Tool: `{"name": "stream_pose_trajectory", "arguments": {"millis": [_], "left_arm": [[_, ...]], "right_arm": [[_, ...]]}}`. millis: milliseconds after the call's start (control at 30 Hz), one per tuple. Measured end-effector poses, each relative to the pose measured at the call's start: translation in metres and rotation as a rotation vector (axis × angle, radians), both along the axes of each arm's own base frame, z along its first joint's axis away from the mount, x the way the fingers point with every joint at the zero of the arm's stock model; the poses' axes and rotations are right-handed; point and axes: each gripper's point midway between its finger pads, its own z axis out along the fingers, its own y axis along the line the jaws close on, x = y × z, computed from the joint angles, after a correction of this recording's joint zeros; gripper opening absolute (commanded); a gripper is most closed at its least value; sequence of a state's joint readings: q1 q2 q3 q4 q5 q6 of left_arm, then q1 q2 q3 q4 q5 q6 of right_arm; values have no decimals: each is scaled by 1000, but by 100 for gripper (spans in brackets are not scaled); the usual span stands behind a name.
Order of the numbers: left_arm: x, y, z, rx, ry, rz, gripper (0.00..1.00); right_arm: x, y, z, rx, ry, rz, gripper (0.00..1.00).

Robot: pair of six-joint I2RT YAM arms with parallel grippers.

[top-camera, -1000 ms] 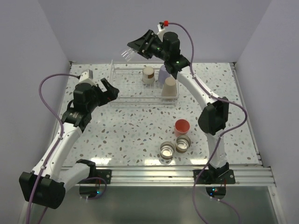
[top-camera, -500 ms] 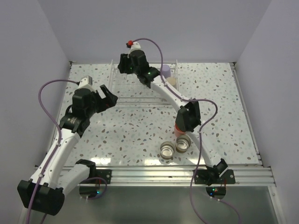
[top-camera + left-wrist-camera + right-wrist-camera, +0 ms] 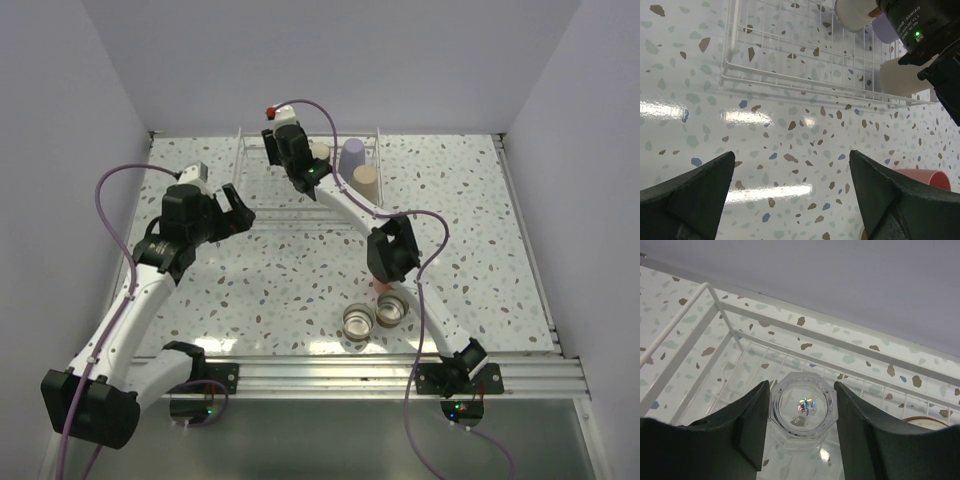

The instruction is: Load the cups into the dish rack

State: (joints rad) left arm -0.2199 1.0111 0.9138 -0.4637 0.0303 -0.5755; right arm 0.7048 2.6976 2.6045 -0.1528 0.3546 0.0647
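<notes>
Since a second ago I see the right end effector [image 3: 802, 388] lowered over the far-left end of the dish rack [image 3: 790, 89], gripping the clear cup [image 3: 801, 412]; the left end effector [image 3: 790, 155] hangs wide over the worktop [image 3: 280, 290].

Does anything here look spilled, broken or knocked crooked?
Nothing stands out. The clear cup sits straight between the right jaws above the dish rack, the lavender cup and beige cup stand inside it, and two silvery cups sit side by side on the table. No spill or damage shows.
</notes>
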Motion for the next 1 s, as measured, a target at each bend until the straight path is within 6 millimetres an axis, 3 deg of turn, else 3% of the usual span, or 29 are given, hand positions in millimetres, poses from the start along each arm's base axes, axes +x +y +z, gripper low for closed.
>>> {"name": "stream_pose_trajectory", "arguments": {"millis": [300, 500, 667, 700, 1000], "left_arm": [[2, 1, 2, 19, -7, -12, 100], [2, 1, 2, 19, -7, -10, 100], [2, 1, 2, 19, -7, -9, 100], [2, 1, 2, 19, -8, -9, 100], [2, 2, 2, 20, -8, -8, 100]], "right_arm": [[9, -6, -13, -52, -49, -32, 11], [10, -4, -28, -66, -40, -21, 36], [9, 0, -28, -59, -38, 0, 93], [9, 1, -28, -56, -37, 3, 98], [3, 8, -35, -51, -4, 49, 98]]}}
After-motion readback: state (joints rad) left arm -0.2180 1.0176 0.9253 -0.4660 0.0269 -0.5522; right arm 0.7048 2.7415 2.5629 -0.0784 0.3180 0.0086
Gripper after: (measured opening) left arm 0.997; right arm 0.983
